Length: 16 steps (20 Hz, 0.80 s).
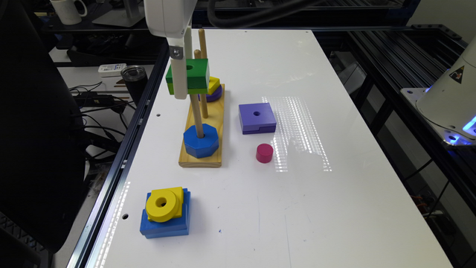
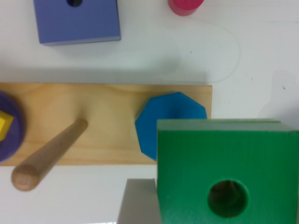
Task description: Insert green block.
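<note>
tool (image 1: 181, 80) pinching green block (image 1: 193, 72) | raised above blue octagon (image 1: 201, 139) (peg (image 1: 196, 111) under hole)

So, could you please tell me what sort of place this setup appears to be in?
Probably a robotics lab workbench: a white tabletop on a black metal frame, loose cables beside it, and a robot gripper holding a green square wooden block above a wooden peg board.

Green block (image 1: 193, 72) level, aloft, centre hole over peg.
</note>
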Available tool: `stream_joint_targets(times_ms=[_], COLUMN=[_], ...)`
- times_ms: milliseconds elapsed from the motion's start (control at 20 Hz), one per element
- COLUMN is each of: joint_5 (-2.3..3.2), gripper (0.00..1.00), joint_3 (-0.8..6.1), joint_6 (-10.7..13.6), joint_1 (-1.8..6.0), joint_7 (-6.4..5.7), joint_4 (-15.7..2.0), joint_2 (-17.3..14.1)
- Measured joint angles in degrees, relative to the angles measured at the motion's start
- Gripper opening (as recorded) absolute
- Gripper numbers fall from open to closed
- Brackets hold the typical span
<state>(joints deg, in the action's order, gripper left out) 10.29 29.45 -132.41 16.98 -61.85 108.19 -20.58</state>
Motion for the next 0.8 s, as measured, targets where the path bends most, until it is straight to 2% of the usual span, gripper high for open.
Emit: stream_joint_targets(times_ms=[350,550,800], joint_5=[0.03,0.38,0.39], gripper=[0.0,0.0,0.0], joint_3=[0.01,0.01,0.0], joint_6=[0.0,-0.28,-0.29], joint_1=[-0.01,-0.01,0.0], joint_7=[0.0,-0.09,-0.09], joint_4=[0.0,-0.03,-0.05], joint_2=[-0.06,-0.84,-0.91])
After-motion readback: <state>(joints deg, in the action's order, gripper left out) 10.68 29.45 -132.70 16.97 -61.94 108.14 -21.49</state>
